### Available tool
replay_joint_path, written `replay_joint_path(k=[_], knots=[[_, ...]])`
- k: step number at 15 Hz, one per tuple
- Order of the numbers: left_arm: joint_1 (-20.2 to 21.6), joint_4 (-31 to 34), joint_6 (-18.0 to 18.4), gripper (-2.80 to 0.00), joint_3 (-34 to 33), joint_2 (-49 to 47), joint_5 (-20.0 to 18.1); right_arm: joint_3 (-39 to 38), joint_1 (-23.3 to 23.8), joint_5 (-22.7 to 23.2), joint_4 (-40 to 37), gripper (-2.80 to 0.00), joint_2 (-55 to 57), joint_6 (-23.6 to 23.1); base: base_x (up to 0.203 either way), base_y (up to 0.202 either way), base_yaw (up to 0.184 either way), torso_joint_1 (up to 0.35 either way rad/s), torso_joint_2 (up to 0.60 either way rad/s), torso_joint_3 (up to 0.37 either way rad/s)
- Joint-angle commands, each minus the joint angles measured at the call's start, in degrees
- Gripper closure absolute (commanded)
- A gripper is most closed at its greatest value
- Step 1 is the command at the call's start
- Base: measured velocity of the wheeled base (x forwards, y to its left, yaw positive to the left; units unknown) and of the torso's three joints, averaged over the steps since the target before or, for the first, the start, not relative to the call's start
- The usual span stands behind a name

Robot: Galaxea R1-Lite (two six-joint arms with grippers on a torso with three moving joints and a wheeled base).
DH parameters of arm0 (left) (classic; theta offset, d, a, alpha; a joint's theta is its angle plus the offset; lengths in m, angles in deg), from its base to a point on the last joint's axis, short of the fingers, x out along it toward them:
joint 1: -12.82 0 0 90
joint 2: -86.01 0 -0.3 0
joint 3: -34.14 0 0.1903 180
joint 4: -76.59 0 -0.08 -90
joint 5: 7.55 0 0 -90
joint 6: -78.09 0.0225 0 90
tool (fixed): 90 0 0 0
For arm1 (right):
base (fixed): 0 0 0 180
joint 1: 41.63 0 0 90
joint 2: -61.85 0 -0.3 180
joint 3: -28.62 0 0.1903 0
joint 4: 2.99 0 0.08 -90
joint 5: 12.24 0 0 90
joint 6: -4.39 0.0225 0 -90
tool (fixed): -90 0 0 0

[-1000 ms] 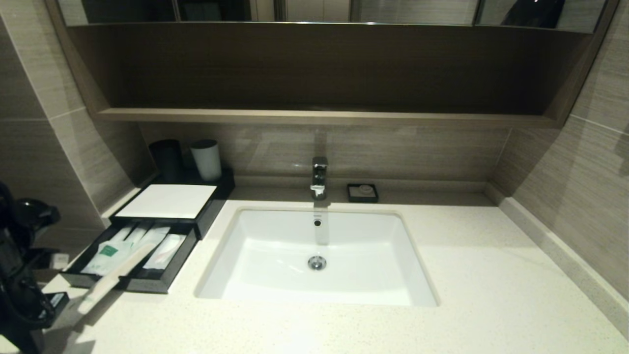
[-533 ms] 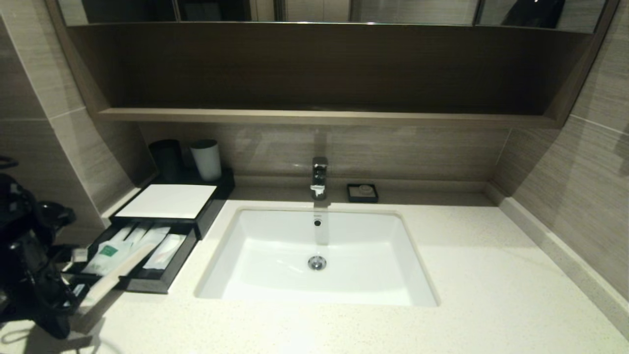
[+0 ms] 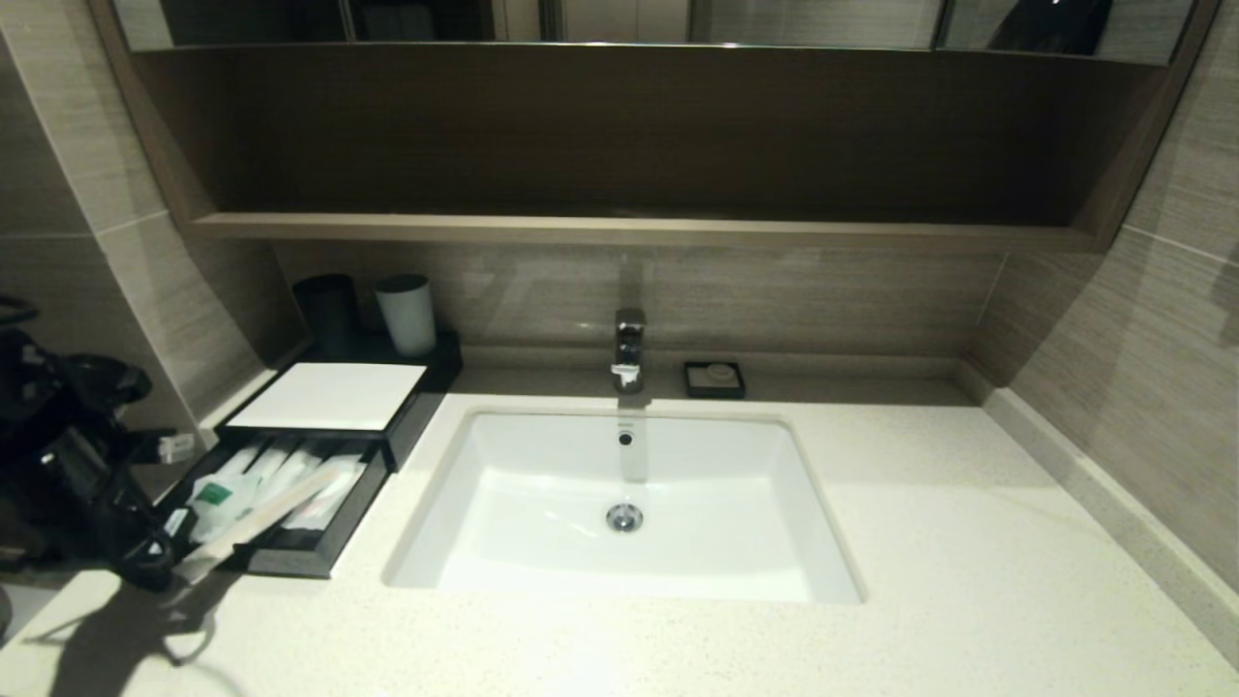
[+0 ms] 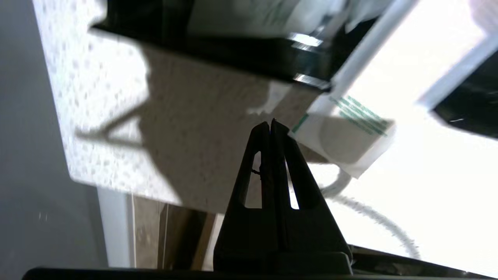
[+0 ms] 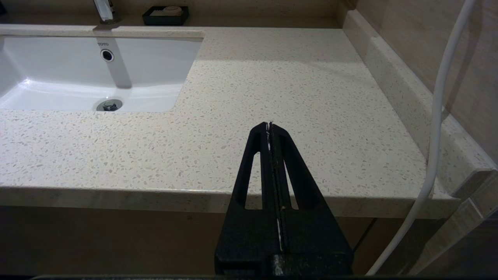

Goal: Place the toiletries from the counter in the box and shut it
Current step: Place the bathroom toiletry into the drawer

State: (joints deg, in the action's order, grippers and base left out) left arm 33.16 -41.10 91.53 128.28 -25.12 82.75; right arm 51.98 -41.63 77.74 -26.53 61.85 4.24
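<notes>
At the lower left of the head view the left gripper [image 3: 166, 561] sits low over the desk [image 3: 929, 542], its fingers pressed together and holding nothing, the tips just at the near end of a long slim packet [image 3: 259, 521]. That packet lies slanted across the front rim of the open drawer [image 3: 290, 557], one end inside and the other poking out over the desk. The drawer stands pulled out from the black box [image 3: 426, 402], left of the sink [image 3: 624, 503], and the other toiletries [image 3: 218, 496] lie inside it in a row. In the left wrist view the closed tips [image 4: 271, 125] are right beside the packet's green-striped end [image 4: 346, 136]; contact cannot be told. The right gripper [image 5: 269, 126] hangs shut and empty before the desk's front edge, right of the sink.
</notes>
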Motion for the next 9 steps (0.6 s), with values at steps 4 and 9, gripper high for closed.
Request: replay_joint_path(k=[4, 9], knots=[[-2.75, 0.07, 0.16, 0.0, 0.08, 1.42, -1.41, 0.0, 0.0, 0.02, 0.0, 0.0, -0.09, -0.02, 0.0, 0.0, 0.0, 0.0, 0.0, 0.0], [-4.17, -1.38, 0.0, 0.0, 0.44, 2.23, -2.3, 0.0, 0.0, 0.02, 0.0, 0.0, -0.02, -0.02, 0.0, 0.0, 0.0, 0.0, 0.0, 0.0]])
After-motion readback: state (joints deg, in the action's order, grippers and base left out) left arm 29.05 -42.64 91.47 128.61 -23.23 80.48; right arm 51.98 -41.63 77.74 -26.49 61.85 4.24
